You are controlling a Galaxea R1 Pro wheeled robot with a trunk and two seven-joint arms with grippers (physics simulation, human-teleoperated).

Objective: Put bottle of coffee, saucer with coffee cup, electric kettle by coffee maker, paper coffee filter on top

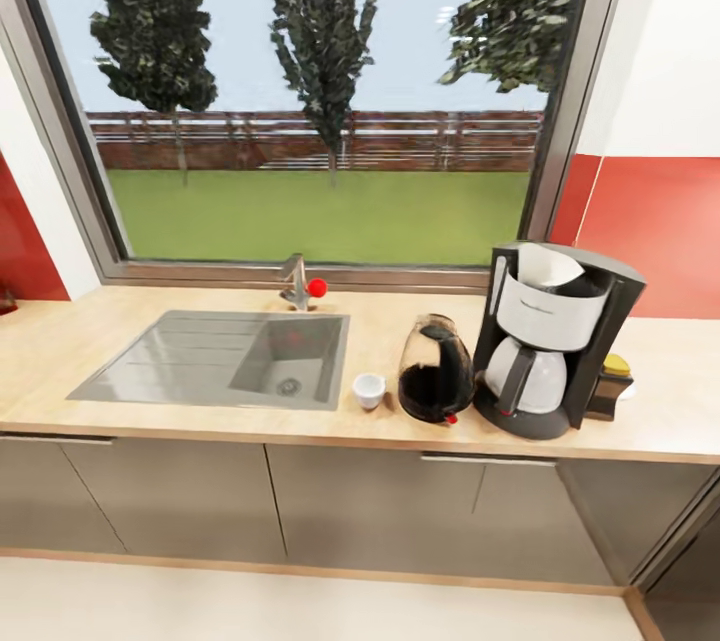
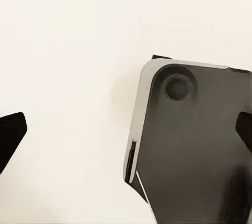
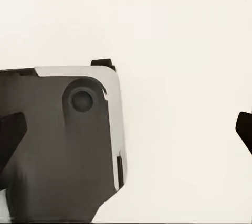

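On the pale wood kitchen countertop (image 1: 120,341) the black coffee maker (image 1: 552,346) stands at the right, with the white paper coffee filter (image 1: 548,266) lying in its top. The electric kettle (image 1: 436,383) sits close against its left side. Left of the kettle, the small white coffee cup (image 1: 369,389) stands straight on the worktop. The bottle of coffee (image 1: 612,387), yellow-capped, is tucked against the machine's right side; a white sliver beside it may be the saucer. My left gripper (image 2: 126,132) and right gripper (image 3: 126,132) are open, holding nothing, over pale floor.
A steel sink (image 1: 215,359) with a faucet (image 1: 296,283) and a red knob (image 1: 317,288) takes up the counter's left half, below a large window. Dark grey cabinet fronts (image 1: 340,506) run under the worktop. Each wrist view shows a corner of my dark base (image 2: 199,150).
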